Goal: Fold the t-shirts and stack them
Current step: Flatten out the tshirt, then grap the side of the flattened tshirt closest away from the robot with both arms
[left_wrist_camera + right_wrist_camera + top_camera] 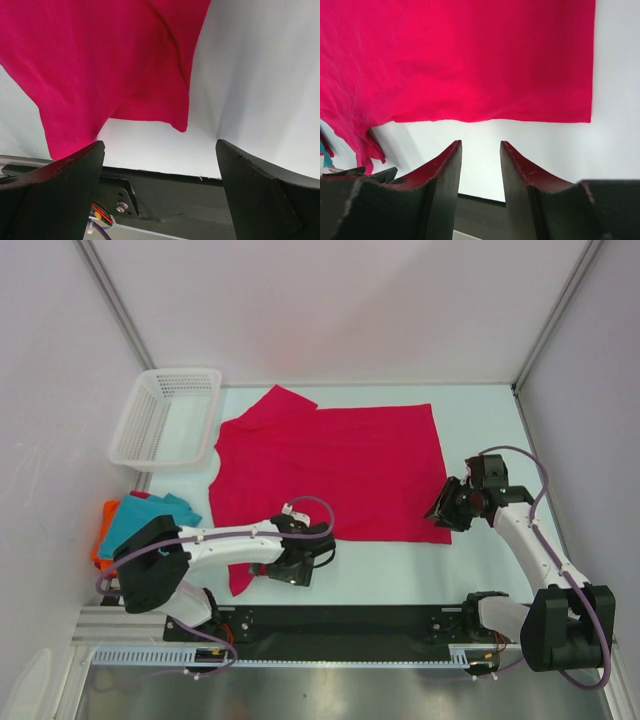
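The large crimson-pink t-shirt (330, 465) lies spread flat on the white table, with one sleeve reaching toward the near edge. My left gripper (285, 568) hovers beside that near-left sleeve, wide open and empty. In the left wrist view the sleeve (100, 60) hangs above the left gripper (160, 150). My right gripper (440, 510) sits at the shirt's near-right corner, open with nothing between the jaws. The right wrist view shows the hem (460, 60) just beyond the right gripper (481, 145). A teal t-shirt (150, 515) and an orange t-shirt (104, 540) lie bunched at the left edge.
A white mesh basket (168, 418) stands at the back left corner. Walls close in the table on the left, back and right. The black mounting rail (340, 620) runs along the near edge between the arm bases.
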